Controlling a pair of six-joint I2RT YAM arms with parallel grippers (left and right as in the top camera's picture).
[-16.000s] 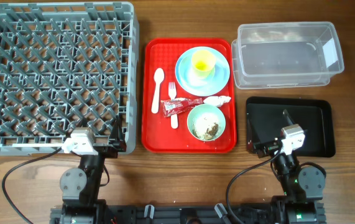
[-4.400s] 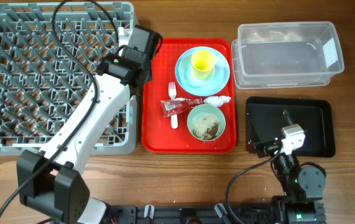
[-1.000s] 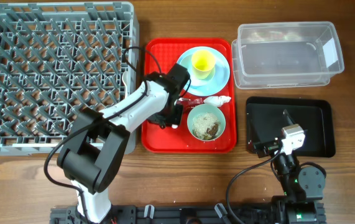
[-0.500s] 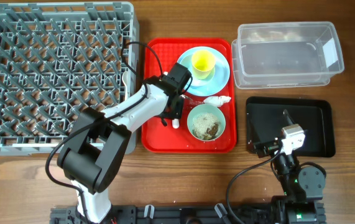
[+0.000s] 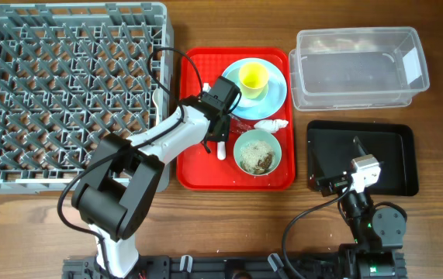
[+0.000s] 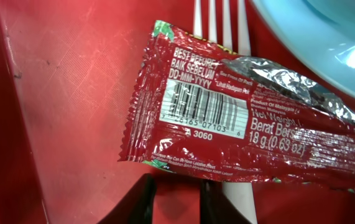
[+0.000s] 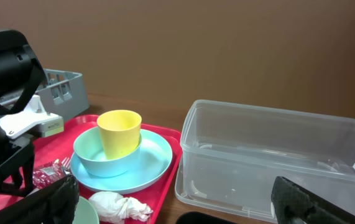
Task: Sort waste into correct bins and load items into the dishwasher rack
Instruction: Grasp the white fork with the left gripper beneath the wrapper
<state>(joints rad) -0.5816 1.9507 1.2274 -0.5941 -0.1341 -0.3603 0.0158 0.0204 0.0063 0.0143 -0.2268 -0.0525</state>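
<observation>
A wooden worktop [image 5: 438, 232] carries everything. The grey dishwasher rack [image 5: 72, 184] sits left of the red serving tray [image 5: 194, 167]. The clear tub [image 5: 353, 99] and the black tray [image 5: 384, 155] lie right of it. On the red tray's far right corner stands the blue plate [image 5: 275, 97] bearing the yellow cup [image 5: 253, 77]. At its near right is the mint bowl [image 5: 246, 143] with rice scraps [image 5: 261, 157]. In the tray's middle, the red foil wrapper [image 6: 239, 124] lies across the white fork [image 6: 227, 18]. The napkin [image 5: 271, 124] is beside it. The left tool [image 6: 176, 193] is down there, closing and still empty. The right tool [image 5: 331, 183], spread, rests beyond the tray's near right corner.
</observation>
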